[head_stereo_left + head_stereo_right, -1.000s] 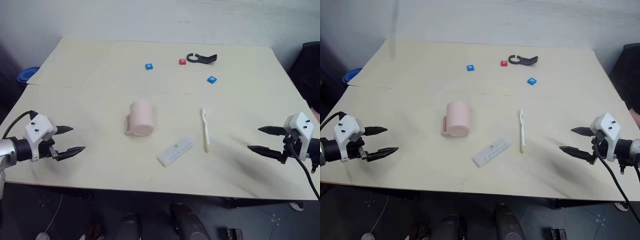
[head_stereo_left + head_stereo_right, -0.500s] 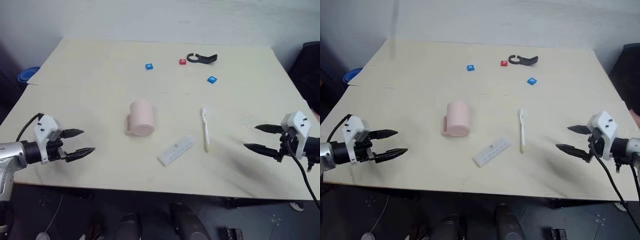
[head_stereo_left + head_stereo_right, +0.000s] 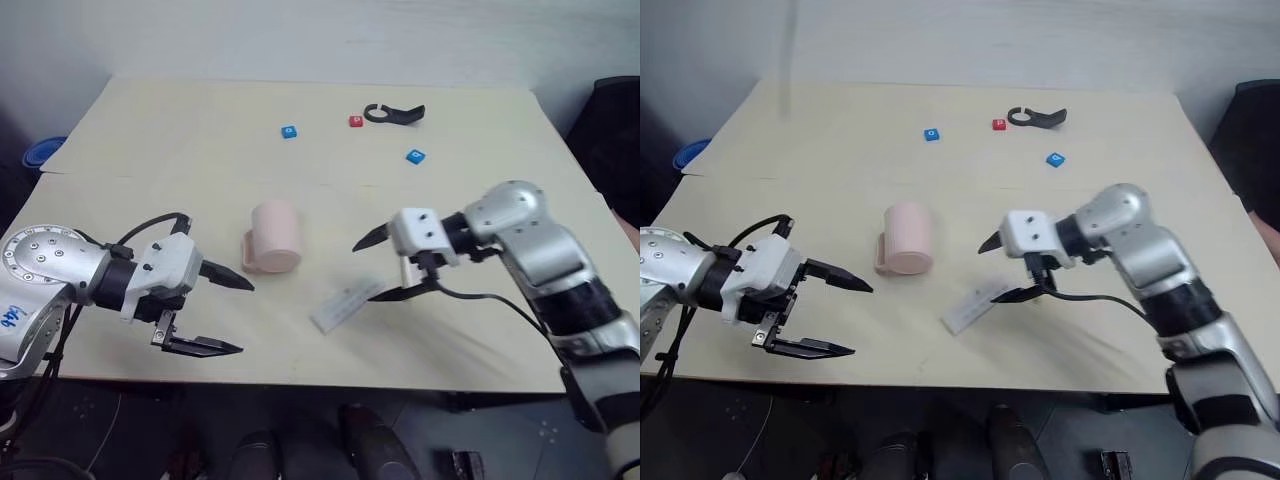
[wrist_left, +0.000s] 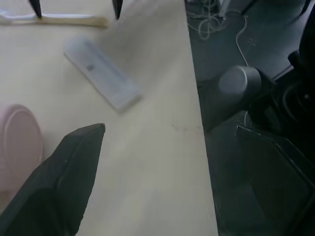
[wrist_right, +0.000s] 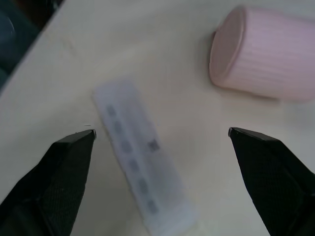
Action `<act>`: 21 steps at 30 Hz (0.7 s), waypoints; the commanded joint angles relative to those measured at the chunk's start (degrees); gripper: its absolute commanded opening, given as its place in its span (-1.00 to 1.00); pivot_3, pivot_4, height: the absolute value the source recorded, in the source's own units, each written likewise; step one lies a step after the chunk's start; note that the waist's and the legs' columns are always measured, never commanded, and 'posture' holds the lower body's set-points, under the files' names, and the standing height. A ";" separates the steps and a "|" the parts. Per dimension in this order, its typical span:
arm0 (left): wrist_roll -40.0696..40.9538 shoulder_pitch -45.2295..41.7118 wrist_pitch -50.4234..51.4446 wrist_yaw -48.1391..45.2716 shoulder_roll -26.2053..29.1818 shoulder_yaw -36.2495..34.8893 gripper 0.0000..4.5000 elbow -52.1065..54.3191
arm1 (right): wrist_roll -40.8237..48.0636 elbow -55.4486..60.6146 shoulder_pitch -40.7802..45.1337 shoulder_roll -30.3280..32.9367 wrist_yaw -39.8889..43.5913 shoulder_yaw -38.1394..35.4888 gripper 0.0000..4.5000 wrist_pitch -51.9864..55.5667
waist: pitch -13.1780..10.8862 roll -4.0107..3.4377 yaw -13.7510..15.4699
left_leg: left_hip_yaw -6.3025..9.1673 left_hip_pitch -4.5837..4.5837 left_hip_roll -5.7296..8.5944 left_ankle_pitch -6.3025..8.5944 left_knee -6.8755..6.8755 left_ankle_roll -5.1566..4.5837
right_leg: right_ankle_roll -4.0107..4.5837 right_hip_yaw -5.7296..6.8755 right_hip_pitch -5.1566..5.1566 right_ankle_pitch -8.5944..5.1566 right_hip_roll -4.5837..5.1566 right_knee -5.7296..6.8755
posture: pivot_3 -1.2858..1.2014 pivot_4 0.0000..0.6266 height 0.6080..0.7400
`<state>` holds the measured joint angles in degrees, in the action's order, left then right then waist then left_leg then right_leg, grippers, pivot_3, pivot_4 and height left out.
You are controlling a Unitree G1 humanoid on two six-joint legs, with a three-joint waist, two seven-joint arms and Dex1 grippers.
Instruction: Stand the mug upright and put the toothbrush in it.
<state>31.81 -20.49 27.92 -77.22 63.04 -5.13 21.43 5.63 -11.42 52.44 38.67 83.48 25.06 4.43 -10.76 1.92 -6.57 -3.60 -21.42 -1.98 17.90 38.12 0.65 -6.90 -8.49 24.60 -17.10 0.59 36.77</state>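
Pale bench (image 3: 180, 150) carries the mug (image 3: 275, 236) on its side between both released pincers, left pincer (image 3: 228, 315), right pincer (image 3: 378, 268) above a whitish bar (image 3: 345, 304).

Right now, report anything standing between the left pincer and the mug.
Nothing visible does. The open left pincer faces the mug, which lies on its side, across bare table. The whitish flat bar lies off that line, nearer the right pincer.

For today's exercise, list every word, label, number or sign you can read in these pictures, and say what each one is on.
Nothing reads clearly.
Blue handwriting on the left arm's silver housing: illegible.
Dark printed marks on the flat whitish bar: too blurred.
White signs on the two blue tiles and the red tile: too small.
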 commanded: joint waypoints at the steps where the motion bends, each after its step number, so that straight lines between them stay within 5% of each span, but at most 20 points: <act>1: -1.43 -0.83 -1.48 1.00 0.33 -1.20 0.99 -1.37 | -7.14 -12.02 5.27 -4.18 0.69 3.92 1.00 -10.87 | 0.00 0.00 0.03 | 0.01 0.00 0.01 0.00 0.04 0.00 | 0.00 0.01 -0.01 0.00 0.01 0.01 | 0.03 -0.52 1.00; 8: -0.51 -0.21 0.12 3.10 0.18 -2.31 0.99 0.91 | -14.33 -27.04 10.17 -8.20 2.54 7.69 1.00 -25.00 | 0.00 0.01 -0.06 | 0.05 0.01 -0.04 -0.02 0.11 0.03 | 0.01 0.33 -0.03 0.00 0.14 0.11 | 0.03 -0.52 1.00; 21: -0.35 -0.88 0.65 5.44 -0.31 -2.16 0.99 1.22 | -10.65 -29.20 10.57 -8.41 8.35 9.75 1.00 -24.70 | 0.00 0.01 -1.77 | 0.21 0.10 -0.04 -0.06 0.14 0.10 | 0.06 0.40 -0.09 -0.03 0.12 0.32 | 0.03 -0.52 1.00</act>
<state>30.98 -21.02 28.82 -72.15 62.85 -5.85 21.65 -5.11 -40.91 63.37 31.37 88.34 35.63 -20.05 -10.76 1.93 -8.34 -3.40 -21.31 -2.04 17.85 38.26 0.74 -6.84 -8.11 24.50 -17.12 0.70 37.10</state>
